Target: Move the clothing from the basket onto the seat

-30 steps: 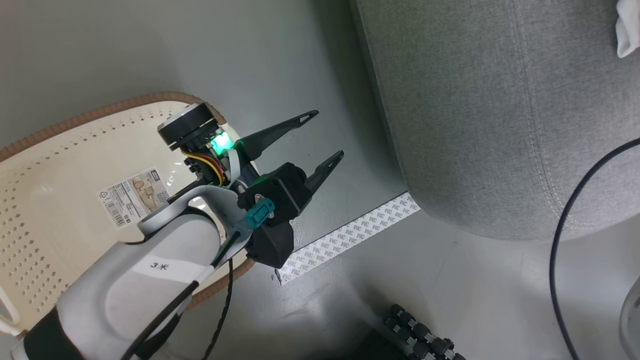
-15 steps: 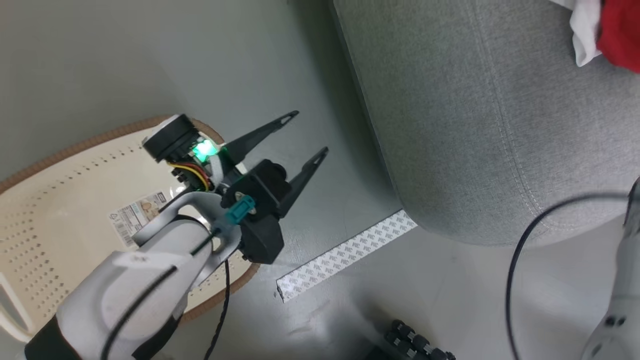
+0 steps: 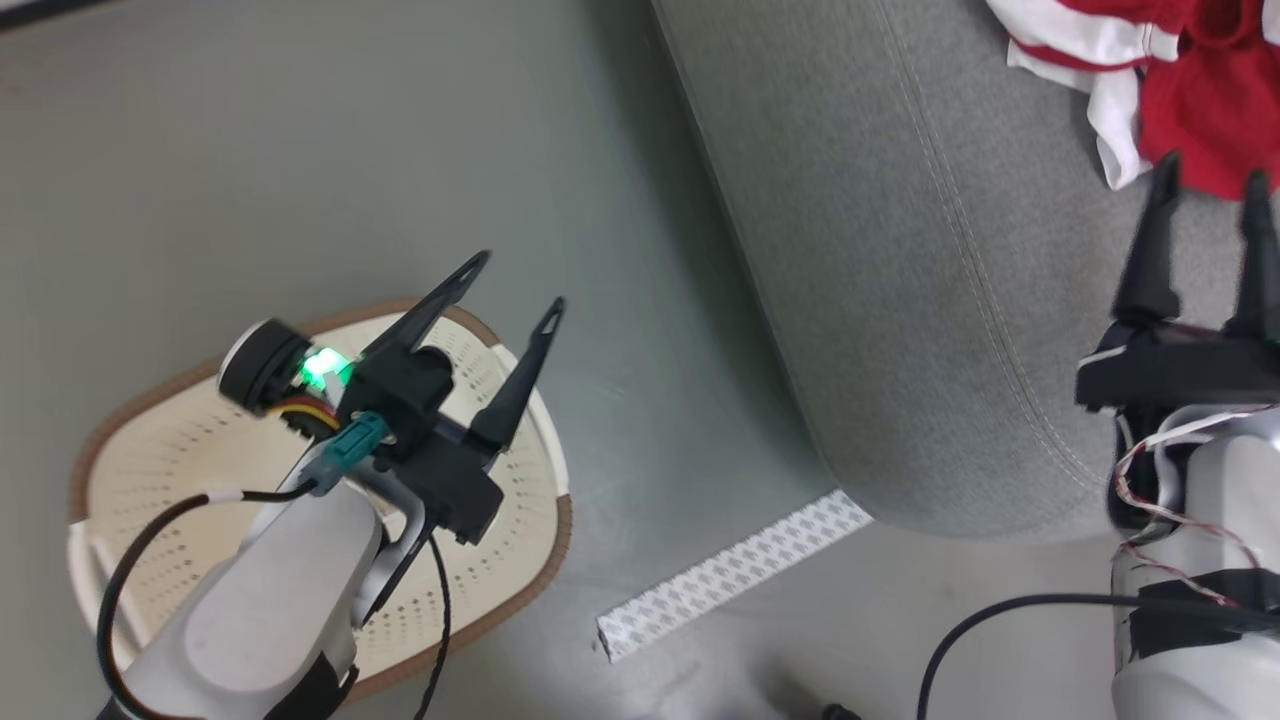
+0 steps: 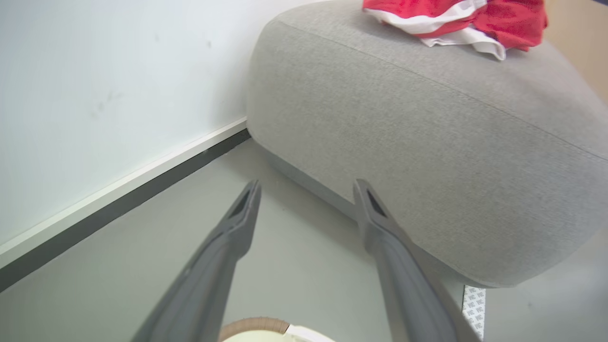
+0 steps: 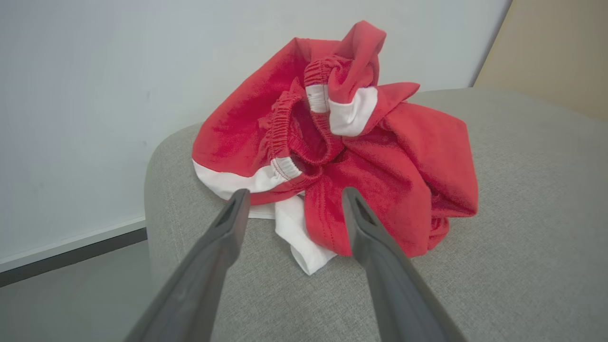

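Note:
The red and white clothing (image 3: 1190, 95) lies crumpled on the grey seat (image 3: 900, 250) at the head view's top right; it appears too in the right wrist view (image 5: 342, 156) and the left wrist view (image 4: 456, 21). My right gripper (image 3: 1210, 180) is open just short of the pile, fingers pointing at it, holding nothing. The cream basket (image 3: 150, 480) with its brown rim sits on the floor at lower left, no garment visible in it. My left gripper (image 3: 520, 285) hovers open over the basket's far rim, empty.
A strip of white patterned tape (image 3: 735, 575) lies on the grey floor between basket and seat. A white wall with a dark baseboard (image 4: 118, 204) runs behind the seat. A black cable (image 3: 1000, 620) loops by my right arm.
The head camera has swung and pulled back, so more of the seat and the clothing shows. My right gripper has come into view, open by the pile. My left gripper stays open over the basket.

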You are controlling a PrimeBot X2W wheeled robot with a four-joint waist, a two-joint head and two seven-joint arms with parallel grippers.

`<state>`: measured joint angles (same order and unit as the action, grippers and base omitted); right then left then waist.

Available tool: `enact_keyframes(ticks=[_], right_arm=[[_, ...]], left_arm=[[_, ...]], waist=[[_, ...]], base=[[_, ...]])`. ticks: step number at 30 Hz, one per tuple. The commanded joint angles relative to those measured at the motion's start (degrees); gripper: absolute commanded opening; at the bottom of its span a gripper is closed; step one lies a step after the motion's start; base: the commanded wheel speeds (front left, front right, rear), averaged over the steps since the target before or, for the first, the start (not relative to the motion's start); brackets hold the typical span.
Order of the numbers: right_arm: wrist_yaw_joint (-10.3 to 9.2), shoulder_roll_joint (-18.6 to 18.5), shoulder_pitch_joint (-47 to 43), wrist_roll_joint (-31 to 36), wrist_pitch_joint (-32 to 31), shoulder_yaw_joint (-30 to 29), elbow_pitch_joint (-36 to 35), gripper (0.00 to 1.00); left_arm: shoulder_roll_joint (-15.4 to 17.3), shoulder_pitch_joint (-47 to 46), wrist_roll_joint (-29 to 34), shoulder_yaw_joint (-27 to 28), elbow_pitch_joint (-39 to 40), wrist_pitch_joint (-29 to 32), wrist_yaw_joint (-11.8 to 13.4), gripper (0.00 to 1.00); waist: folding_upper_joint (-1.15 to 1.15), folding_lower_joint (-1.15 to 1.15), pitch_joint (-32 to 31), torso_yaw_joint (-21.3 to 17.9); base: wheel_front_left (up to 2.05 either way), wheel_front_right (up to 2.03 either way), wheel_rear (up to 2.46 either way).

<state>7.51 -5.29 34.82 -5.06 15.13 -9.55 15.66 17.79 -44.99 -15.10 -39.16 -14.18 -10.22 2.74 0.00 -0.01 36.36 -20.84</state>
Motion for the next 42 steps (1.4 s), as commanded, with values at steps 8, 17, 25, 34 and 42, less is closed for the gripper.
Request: enact_keyframes(ticks=[8,17,25,34,42], right_arm=[[-0.04,-1.8,-4.6,0.8,0.0,5.6,1.1,1.0],[-0.04,-2.0,-8.4,1.9,0.0,13.7,3.6,1.0],[-0.04,-1.4,-10.8,0.3,0.0,20.1,4.6,1.0],[-0.04,-0.2,-17.6,-0.3,0.0,22.6,0.5,1.0],[-0.04,-1.1,-26.8,0.0,0.0,24.6,-7.5,1.0]], left_arm=[[-2.7,6.2,-5.1,5.3,-5.7,-4.6,3.6,1.0],[-4.4,18.3,-5.0,21.5,1.2,-5.0,8.0,1.0],[-7.0,29.1,-2.0,31.5,6.5,-5.0,8.5,1.0],[-10.4,40.5,0.9,38.5,12.4,-5.0,7.0,1.0],[-12.3,50.5,6.5,41.0,19.5,-5.0,2.2,1.0]], waist=[[0.0,0.01,-10.2,8.4],[0.0,0.01,-17.7,15.7],[0.0,0.01,-24.0,18.6],[0.0,0.01,-31.0,19.3],[0.0,0.01,-36.9,18.3]], base=[[0.0,0.0,0.0],[0.0,0.0,0.0],[0.0,0.0,0.0],[0.0,0.0,0.0],[0.0,0.0,0.0]])
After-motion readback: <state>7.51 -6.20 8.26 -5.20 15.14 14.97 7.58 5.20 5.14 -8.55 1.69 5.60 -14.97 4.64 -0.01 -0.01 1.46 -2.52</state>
